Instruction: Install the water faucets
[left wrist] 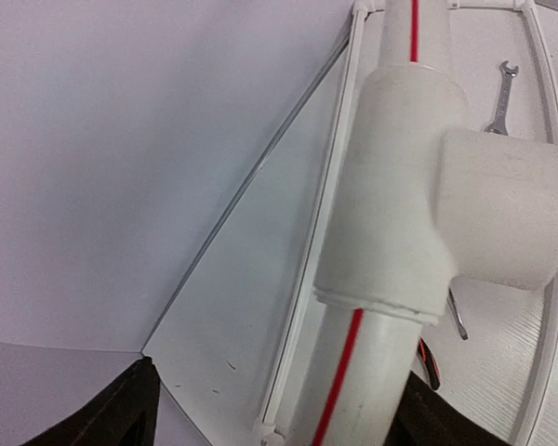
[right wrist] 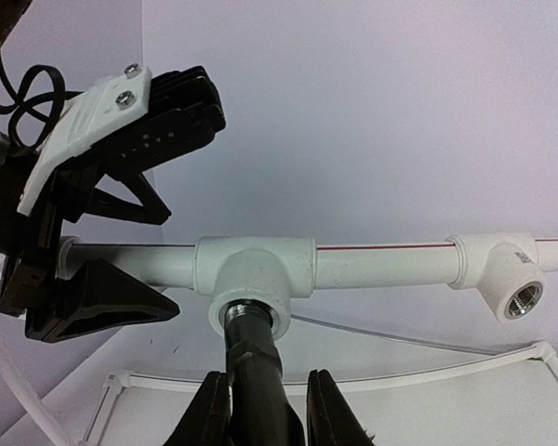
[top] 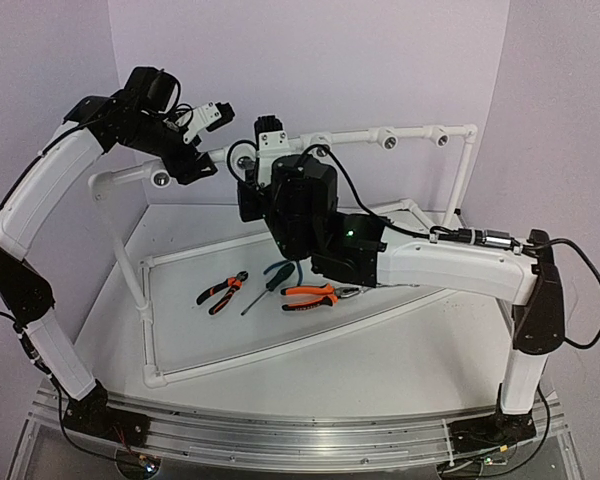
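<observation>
In the right wrist view a dark faucet stands with its threaded end inside the round socket of a white tee on the white pipe. My right gripper has a finger on each side of the faucet body and is shut on it; it also shows in the top view. My left gripper is open, with its jaws above and below the pipe just left of that tee. In the left wrist view the pipe and a tee fill the space between the left gripper's fingers.
The white pipe frame stands on the table. More empty sockets sit along the top pipe. Two orange-handled pliers and a screwdriver lie inside the frame. A small wrench lies on the table.
</observation>
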Robot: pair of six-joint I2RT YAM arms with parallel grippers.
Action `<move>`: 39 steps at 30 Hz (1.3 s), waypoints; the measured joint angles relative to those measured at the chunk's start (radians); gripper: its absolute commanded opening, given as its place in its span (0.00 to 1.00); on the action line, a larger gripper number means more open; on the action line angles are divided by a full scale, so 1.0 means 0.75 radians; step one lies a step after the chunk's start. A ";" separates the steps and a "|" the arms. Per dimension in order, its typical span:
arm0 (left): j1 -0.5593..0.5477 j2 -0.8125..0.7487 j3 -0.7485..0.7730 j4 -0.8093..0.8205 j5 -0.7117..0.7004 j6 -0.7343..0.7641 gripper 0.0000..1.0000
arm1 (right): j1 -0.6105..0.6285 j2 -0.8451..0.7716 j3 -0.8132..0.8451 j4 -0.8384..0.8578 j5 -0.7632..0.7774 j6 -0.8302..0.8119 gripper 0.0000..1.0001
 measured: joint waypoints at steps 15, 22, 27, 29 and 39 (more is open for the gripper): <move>0.012 0.005 0.057 -0.145 0.267 0.118 0.00 | 0.049 0.051 0.032 0.095 0.145 -0.434 0.00; 0.039 0.011 0.078 -0.166 0.409 0.003 0.00 | 0.056 0.042 -0.003 0.131 0.155 -0.500 0.00; 0.058 0.010 0.079 -0.161 0.528 -0.124 0.00 | 0.061 0.007 -0.064 0.155 0.156 -0.497 0.00; 0.059 0.008 0.076 -0.156 0.567 -0.179 0.00 | 0.063 -0.013 -0.099 0.163 0.156 -0.483 0.00; 0.084 -0.063 -0.068 -0.007 0.748 -0.426 0.00 | 0.082 -0.045 -0.148 0.160 0.217 -0.312 0.00</move>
